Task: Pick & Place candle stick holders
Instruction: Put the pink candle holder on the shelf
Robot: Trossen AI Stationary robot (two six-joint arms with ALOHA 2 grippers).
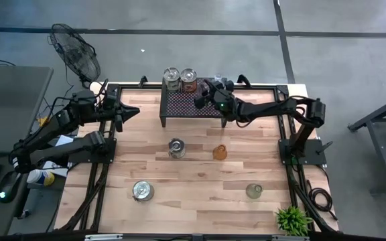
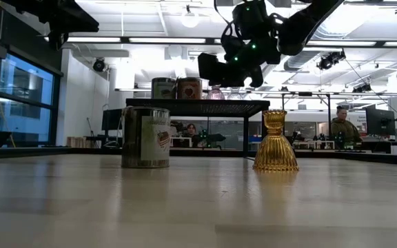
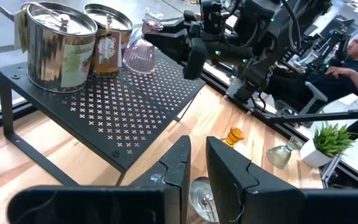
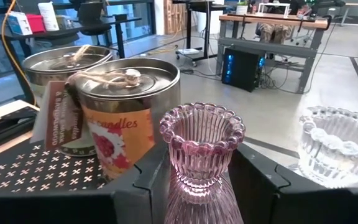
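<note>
A pink ribbed glass candle stick holder stands on the black perforated stand, beside two lidded tins and a clear glass holder. My right gripper reaches over the stand from the right and is shut on the pink holder. On the table in front of the stand stand a silvery tin holder, an amber holder, another silvery one and a greenish one. My left gripper hovers at the table's left, its fingers a narrow gap apart and empty. My right gripper pinches the pink holder's narrow neck between its two fingers, one on each side. The fingers come in about level, from the table's right. The holder stands upright, cup up; in the left wrist view its base seems to rest on the stand.
A small green potted plant sits at the near right corner. A fan stands beyond the far left corner. People sit at desks in the room behind. Bare wood lies between the holders on the table.
</note>
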